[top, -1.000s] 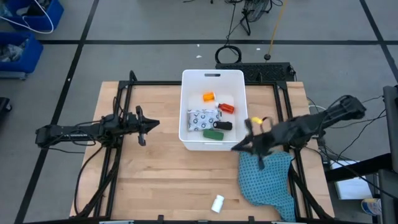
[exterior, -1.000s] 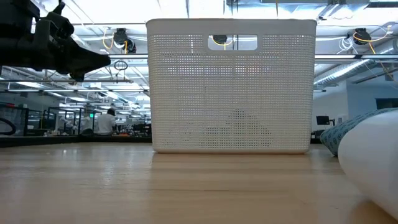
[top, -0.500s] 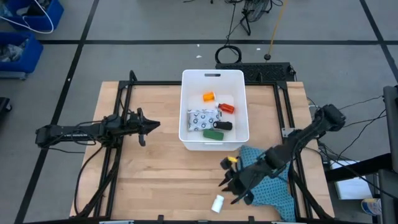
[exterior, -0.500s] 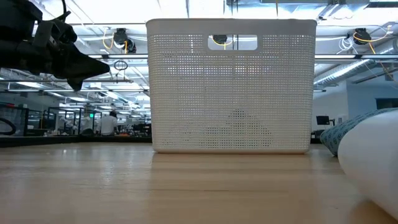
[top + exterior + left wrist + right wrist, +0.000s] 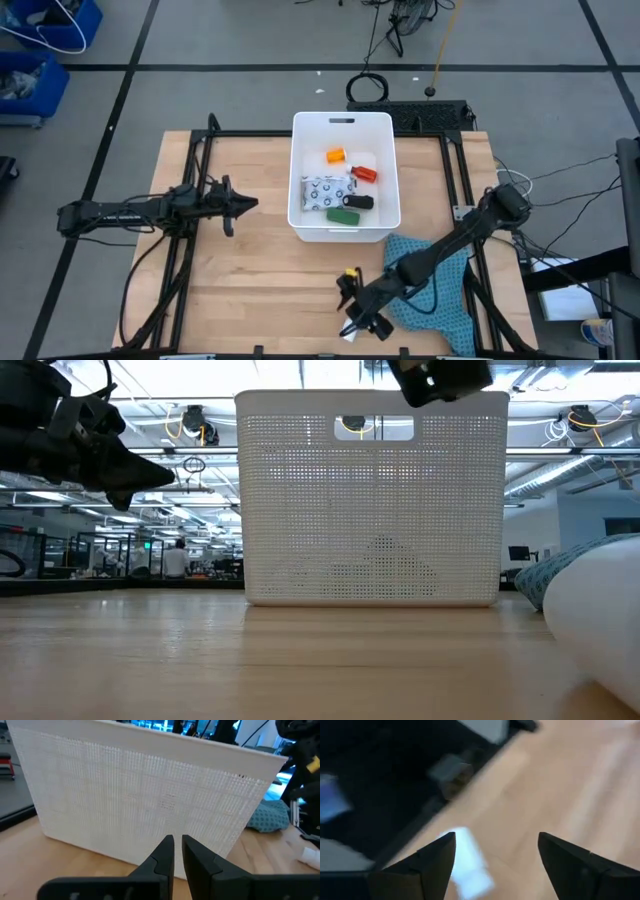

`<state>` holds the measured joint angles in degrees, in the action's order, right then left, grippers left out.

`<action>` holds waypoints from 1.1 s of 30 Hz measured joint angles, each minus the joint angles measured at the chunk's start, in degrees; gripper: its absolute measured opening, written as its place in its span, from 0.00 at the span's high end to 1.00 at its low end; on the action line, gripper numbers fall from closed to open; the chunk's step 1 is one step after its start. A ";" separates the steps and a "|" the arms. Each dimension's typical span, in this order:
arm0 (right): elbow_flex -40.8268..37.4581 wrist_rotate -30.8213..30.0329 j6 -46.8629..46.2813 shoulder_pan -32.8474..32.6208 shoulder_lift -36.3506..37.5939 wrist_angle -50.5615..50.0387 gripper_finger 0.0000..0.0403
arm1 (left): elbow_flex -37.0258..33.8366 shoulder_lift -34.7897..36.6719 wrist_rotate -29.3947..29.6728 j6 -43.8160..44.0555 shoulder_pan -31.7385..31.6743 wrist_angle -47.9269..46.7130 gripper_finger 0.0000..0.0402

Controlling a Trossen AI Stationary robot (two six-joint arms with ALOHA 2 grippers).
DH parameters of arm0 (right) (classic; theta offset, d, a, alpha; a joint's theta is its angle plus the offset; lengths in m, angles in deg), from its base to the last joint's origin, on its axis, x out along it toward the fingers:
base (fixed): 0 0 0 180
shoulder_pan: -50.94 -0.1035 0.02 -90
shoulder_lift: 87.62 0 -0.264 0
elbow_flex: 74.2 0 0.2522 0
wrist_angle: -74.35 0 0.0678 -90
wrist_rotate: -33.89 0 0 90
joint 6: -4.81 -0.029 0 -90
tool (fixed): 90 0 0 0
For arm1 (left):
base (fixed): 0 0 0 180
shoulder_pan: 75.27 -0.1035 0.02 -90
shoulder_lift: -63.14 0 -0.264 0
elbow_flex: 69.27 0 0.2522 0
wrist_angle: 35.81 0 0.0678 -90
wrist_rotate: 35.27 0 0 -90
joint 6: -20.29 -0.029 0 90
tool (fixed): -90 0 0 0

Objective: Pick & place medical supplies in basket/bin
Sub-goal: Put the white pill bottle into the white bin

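Right gripper (image 5: 352, 318): I have it low at the table's near edge, directly over the white bottle (image 5: 349, 331) — fingers (image 5: 427, 862) spread wide, nothing between them.
White bottle: lies on the wood just beside the cloth (image 5: 437, 295), well apart from the bin (image 5: 342, 124); in the right wrist view I see it as a pale blur (image 5: 470, 865) between the fingers, untouched.
Left gripper (image 5: 234, 205): parked over the left side of the table, tips pointing at the bin's side wall; fingers (image 5: 161, 857) pressed nearly together, only a thin slit, empty.
Bin: stands at the table's far middle — handle slot on its far rim.
In the bin: dotted packet (image 5: 327, 190), black piece (image 5: 359, 201), red bottle (image 5: 364, 173), orange vial (image 5: 335, 155), green oblong (image 5: 342, 214), all on the floor.
Cloth: crumpled at the near right, under my right arm.
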<state>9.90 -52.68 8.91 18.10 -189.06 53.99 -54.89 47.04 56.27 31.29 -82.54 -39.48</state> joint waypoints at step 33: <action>-0.07 13.44 5.58 1.38 -11.93 3.58 0.57 | 0.00 -0.01 -0.17 1.78 0.02 -4.39 0.91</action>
<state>9.84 -39.24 14.49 19.48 -200.99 57.56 -54.89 47.03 56.09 33.07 -82.52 -43.87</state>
